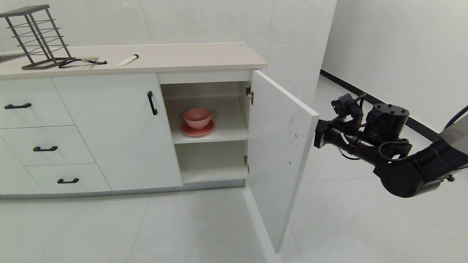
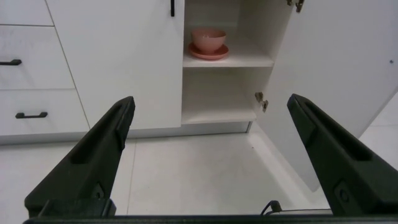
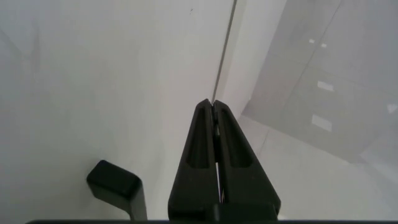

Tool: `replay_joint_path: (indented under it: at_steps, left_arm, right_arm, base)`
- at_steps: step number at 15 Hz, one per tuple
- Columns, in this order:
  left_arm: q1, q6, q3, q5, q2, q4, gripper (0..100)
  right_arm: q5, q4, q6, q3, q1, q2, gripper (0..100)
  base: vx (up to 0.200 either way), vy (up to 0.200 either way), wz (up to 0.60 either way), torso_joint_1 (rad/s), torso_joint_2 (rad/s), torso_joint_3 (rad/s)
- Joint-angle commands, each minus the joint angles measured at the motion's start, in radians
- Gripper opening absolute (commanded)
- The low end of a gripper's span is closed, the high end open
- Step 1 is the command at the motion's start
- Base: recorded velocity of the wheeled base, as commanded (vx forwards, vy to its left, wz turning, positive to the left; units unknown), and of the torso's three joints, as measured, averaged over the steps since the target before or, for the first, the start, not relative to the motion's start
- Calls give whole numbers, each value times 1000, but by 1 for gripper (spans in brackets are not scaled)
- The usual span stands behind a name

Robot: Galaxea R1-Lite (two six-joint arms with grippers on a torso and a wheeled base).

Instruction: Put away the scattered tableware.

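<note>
Tableware: pink bowl nested on matching plate, stowed on upper cabinet shelf; cabinet door wide open for access; right end effector closed, empty, just beside door's free edge, probably to push it shut; left end effector open, empty

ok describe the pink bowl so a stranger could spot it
Find the white cabinet with one door swung open. On its upper shelf sits the pink bowl, resting on a pink plate. It is the deep rounded piece on top; the plate is flat.
</note>
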Motion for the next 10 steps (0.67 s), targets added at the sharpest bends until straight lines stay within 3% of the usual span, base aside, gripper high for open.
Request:
replay_joint_path:
  at_steps: [1,10]
  left_arm:
    - [0,-2,0,1,0,-1,100]
    - [0,-4,0,7,0,-1,100]
  right_arm:
    - [0,-2,-1,1,36,0,0]
    - [0,-25,-1,37,158,-12,0]
  base:
    - [0,0,0,0,0,0]
    - [0,0,0,0,0,0]
